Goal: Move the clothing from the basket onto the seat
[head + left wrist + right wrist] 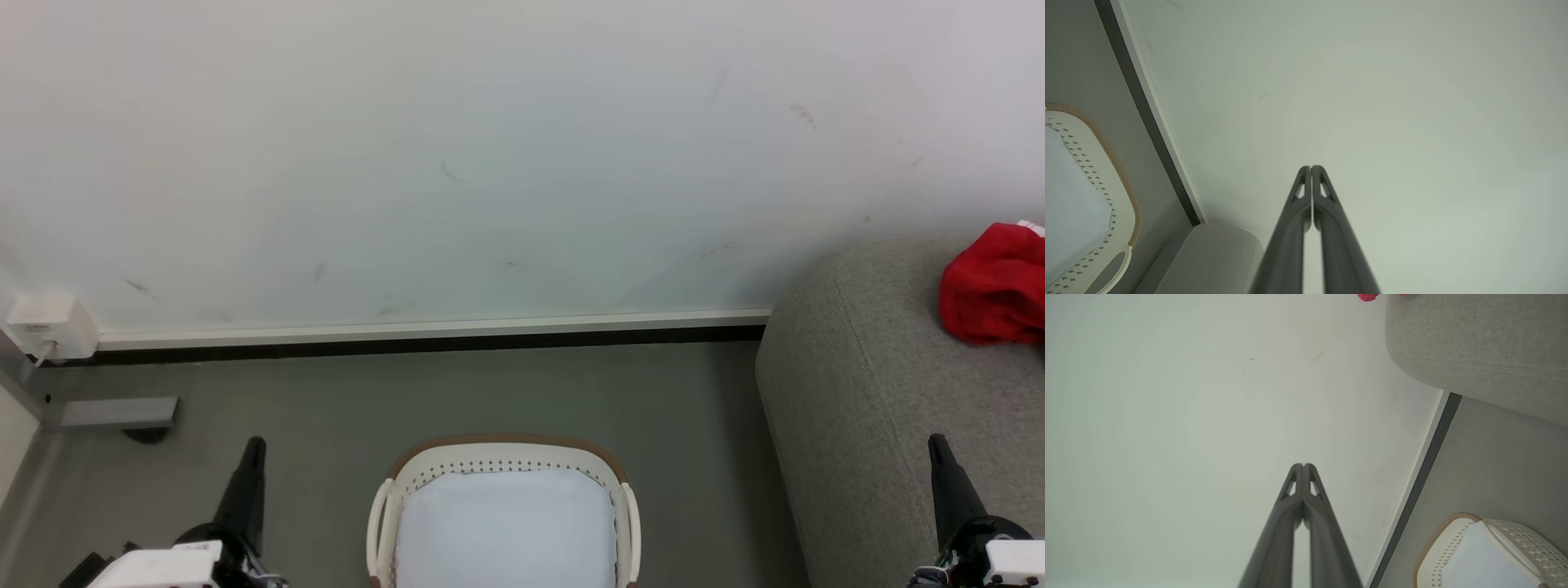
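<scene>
**Red clothing lies on the seat, both tools closed on nothing**

A bundle of red clothing (992, 286) with a sliver of white trim sits on top of the grey seat (865, 392), at the right edge of the head view and well apart from the basket (506, 445). The basket stands on the grey floor (326, 408) at bottom centre, and its white base shows across the inside. A strip of floor separates it from the rounded end of the seat.

The left tool (255, 445) hangs over the floor to the left of the basket, its two dark fingers pressed together with nothing between them. The right tool (937, 443) is raised in front of the seat, with its fingers likewise together.

Behind everything runs a scuffed white wall (490, 163) with a skirting board (424, 331) at its foot. At far left a white socket box (49, 327) is fixed to the wall, with a grey bracket (118, 412) just below it on the floor.
</scene>
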